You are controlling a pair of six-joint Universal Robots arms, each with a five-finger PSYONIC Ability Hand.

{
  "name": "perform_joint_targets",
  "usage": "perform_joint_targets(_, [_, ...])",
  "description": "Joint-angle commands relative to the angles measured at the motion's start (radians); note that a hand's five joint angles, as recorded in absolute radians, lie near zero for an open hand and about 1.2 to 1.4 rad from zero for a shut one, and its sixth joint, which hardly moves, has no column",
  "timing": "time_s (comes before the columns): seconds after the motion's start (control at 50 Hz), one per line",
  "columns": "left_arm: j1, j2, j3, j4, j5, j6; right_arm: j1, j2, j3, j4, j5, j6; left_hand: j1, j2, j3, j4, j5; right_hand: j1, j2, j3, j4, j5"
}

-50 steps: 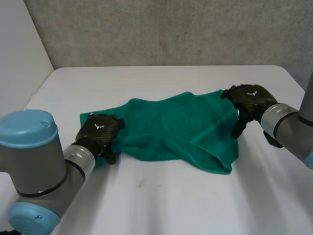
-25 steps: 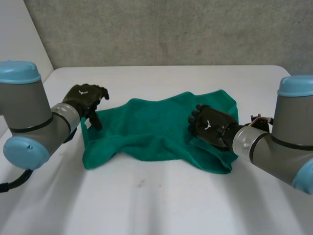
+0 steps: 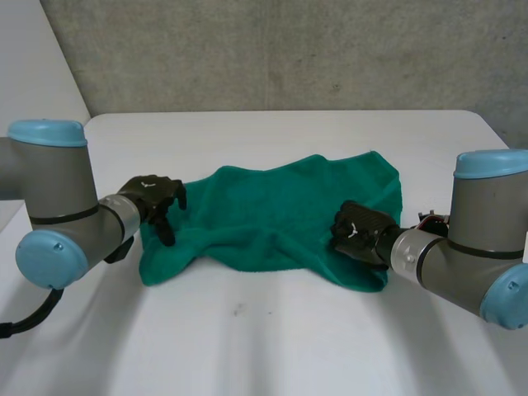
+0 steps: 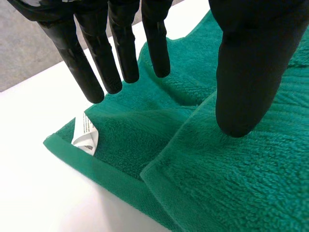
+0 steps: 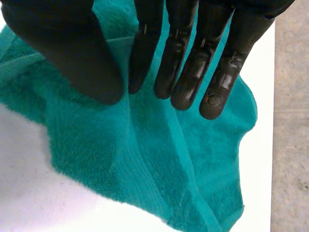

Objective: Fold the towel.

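— Green towel [image 3: 272,216]: where does it lie?
— Across the middle of the white counter [image 3: 272,338], its long side running left to right. It is rumpled, with ridges and soft folds through it, and at the right end a flap is turned over toward the near edge.
— What about the left hand [image 3: 150,192]?
— It is at the towel's left end, over the far-left corner. The left wrist view shows its fingers [image 4: 120,53] straight and slightly fanned, held well apart from the thumb [image 4: 248,82]. The fingertips hang just above the cloth, and the thumb tip rests against a folded-over layer. Nothing is pinched.
— Is anything near those fingertips?
— A small white label [image 4: 86,137], sewn at the hem beside the corner, just off the fingertips.
— And the right hand [image 3: 360,231]?
— It is over the near-right part of the towel, at the turned flap. In the right wrist view its fingers are straight and close side by side, with the thumb drawn in near the index finger and green cloth spread beneath the palm. I cannot tell whether the tips touch the cloth. It grips nothing.
— And the arms?
— The left arm [image 3: 62,194] comes in from the left and the right arm [image 3: 478,223] from the right, both low over the counter.
— What is behind them?
— A rough grey wall [image 3: 272,49] along the far edge.
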Motion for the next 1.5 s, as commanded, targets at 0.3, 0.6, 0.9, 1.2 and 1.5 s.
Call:
perform_joint_targets(0.3, [-0.003, 0.070, -0.138, 0.006, 0.003, 0.002, -0.177, -0.014, -0.078, -0.071, 0.310, 0.667, 0.063, 0.061, 0.065, 0.060, 0.063, 0.514, 0.352, 0.368, 0.367, 0.390])
perform_joint_targets(0.6, [-0.006, 0.064, -0.169, 0.003, 0.000, 0.000, -0.216, -0.153, 0.158, -0.140, 0.295, 0.706, 0.853, 0.851, 0.854, 0.849, 0.853, 0.514, 0.352, 0.368, 0.367, 0.390])
perform_joint_targets(0.9, [0.002, 0.358, -0.343, 0.011, -0.006, 0.013, -0.240, -0.393, 0.226, 0.012, 0.304, 0.492, 0.855, 0.853, 0.857, 0.852, 0.855, 0.514, 0.352, 0.368, 0.367, 0.390])
perform_joint_targets(1.2, [-0.046, 0.101, -0.192, 0.210, -0.012, -0.009, -0.228, -0.344, 0.273, -0.031, 0.299, 0.494, -0.075, -0.077, -0.073, -0.078, -0.075, 0.514, 0.352, 0.368, 0.367, 0.390])
perform_joint_targets(1.5, [-0.067, -0.049, -0.032, 0.072, -0.018, -0.023, -0.235, -0.341, 0.303, -0.085, 0.296, 0.494, 0.142, 0.140, 0.144, 0.139, 0.142, 0.514, 0.352, 0.368, 0.367, 0.390])
